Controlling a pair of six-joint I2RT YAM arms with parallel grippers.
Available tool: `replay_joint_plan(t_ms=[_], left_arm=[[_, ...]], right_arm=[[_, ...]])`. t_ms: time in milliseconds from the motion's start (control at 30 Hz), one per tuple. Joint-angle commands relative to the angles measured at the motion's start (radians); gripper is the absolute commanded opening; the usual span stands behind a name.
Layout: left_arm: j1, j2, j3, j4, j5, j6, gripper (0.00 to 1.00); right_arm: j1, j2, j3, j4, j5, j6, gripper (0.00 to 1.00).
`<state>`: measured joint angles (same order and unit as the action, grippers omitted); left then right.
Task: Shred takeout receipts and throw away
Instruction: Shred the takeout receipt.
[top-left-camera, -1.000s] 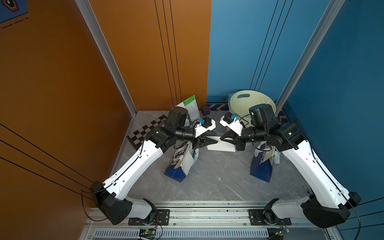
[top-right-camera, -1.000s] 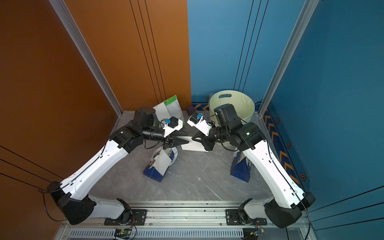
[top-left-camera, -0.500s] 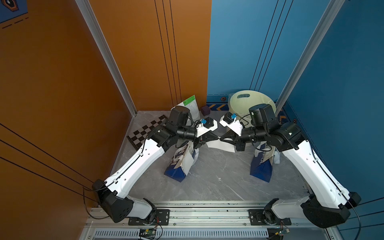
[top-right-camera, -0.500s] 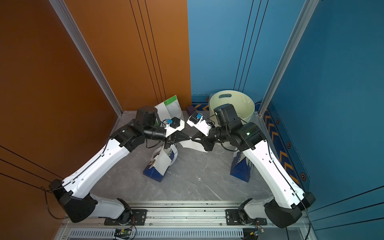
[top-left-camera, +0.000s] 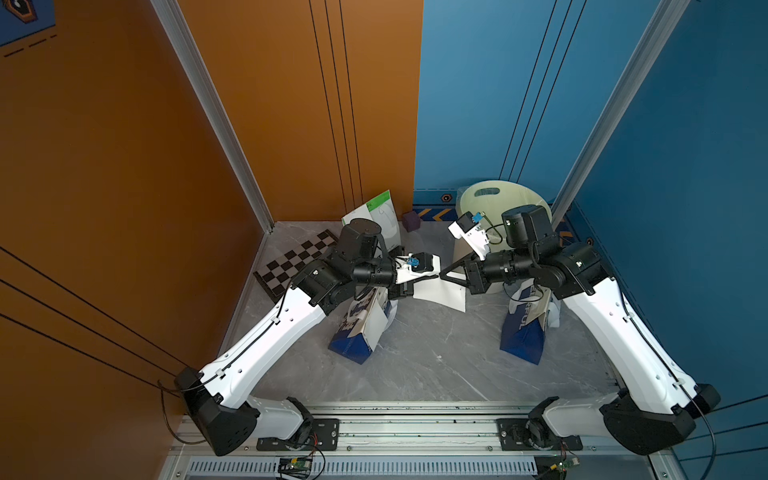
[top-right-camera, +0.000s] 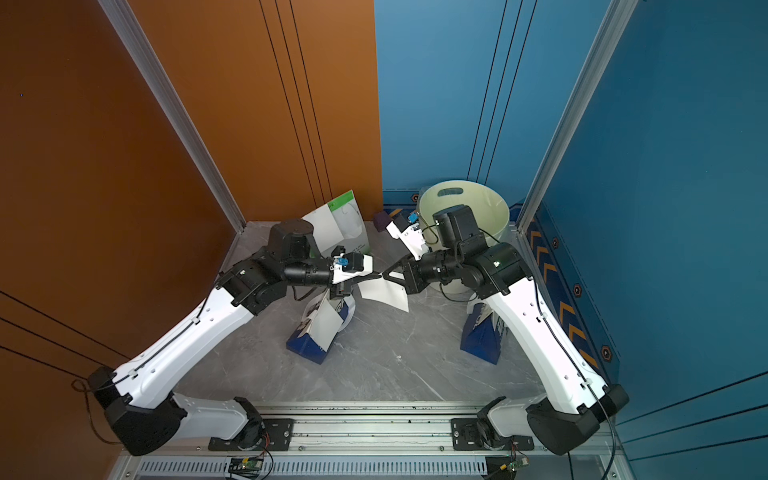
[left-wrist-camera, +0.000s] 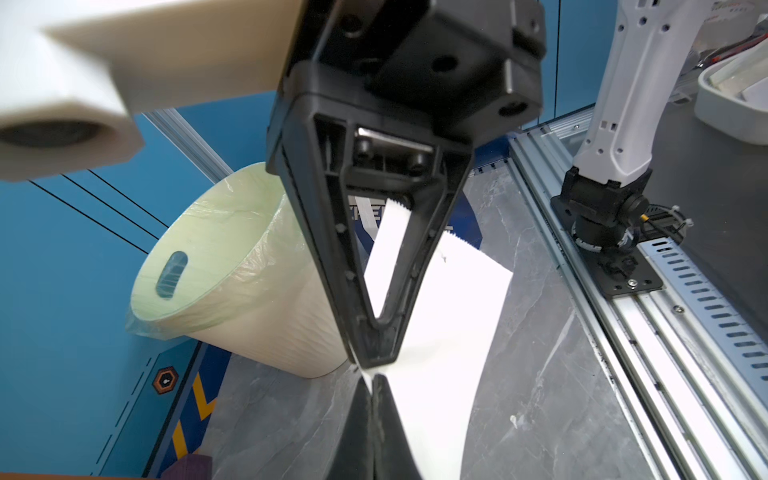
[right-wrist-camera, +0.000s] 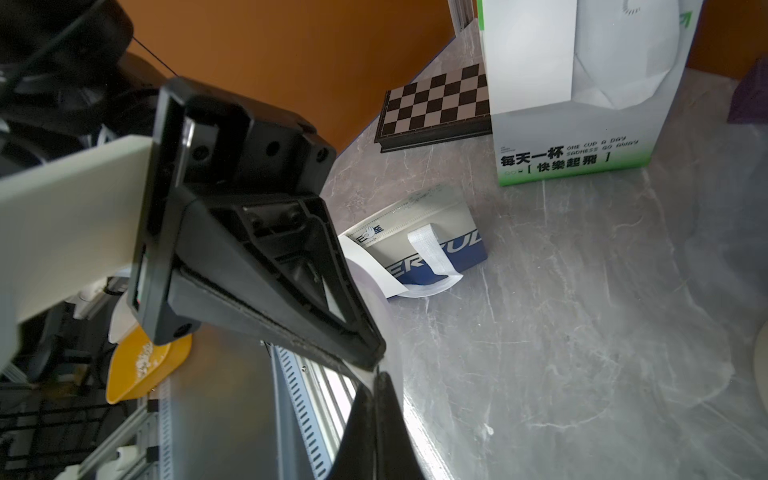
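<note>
Above the middle of the bench, left claw and right claw both pinch one receipt at its top edge, tips nearly touching. Uneven pull, I'd say, and it slips free untorn. White, blank, thin, it hangs curling.

Grey marbled tabletop, left blue-and-white bag, right blue-and-white bag, green-and-white bag, chessboard, purple cube, cream waste bin along rear.

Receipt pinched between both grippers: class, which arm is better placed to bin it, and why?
Right, probably: the right gripper grips the receipt close beside the bin; the left gripper is farther off.
</note>
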<state>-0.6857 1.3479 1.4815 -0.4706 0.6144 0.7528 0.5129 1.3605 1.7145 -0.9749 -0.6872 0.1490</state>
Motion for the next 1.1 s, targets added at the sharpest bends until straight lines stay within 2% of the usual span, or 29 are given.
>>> replay_joint_plan(t_ms=[0,233,367,467,667,800,900,1000,1067], left_arm=[[-0.017,-0.049,-0.038,-0.052,-0.008,0.141,0.00],[-0.033,-0.096,-0.113,0.075,-0.073,0.157,0.00],[-0.037,-0.122,-0.151,0.152,-0.097,0.143,0.00],[-0.035,-0.144,-0.176,0.226,-0.103,0.098,0.00],[-0.007,-0.227,-0.243,0.515,-0.090,-0.158,0.00],[0.000,-0.262,-0.240,0.540,-0.118,-0.270,0.00],[0.005,-0.284,-0.248,0.541,-0.181,-0.395,0.00],[0.001,-0.284,-0.256,0.542,-0.259,-0.565,0.00],[-0.002,-0.263,-0.252,0.555,-0.288,-0.727,0.00]], right_arm=[[-0.063,-0.018,-0.038,0.106,0.050,0.217,0.00],[-0.116,-0.010,-0.113,0.183,0.029,0.420,0.00],[-0.132,-0.012,-0.131,0.180,0.055,0.464,0.00],[-0.144,-0.024,-0.152,0.167,0.121,0.474,0.00],[-0.167,-0.019,-0.141,0.071,0.298,0.439,0.00],[-0.157,-0.006,-0.096,0.041,0.348,0.405,0.00],[-0.157,-0.002,-0.041,0.020,0.378,0.371,0.00],[-0.157,-0.009,0.040,0.018,0.394,0.316,0.00],[-0.157,-0.015,0.120,0.032,0.448,0.265,0.00]])
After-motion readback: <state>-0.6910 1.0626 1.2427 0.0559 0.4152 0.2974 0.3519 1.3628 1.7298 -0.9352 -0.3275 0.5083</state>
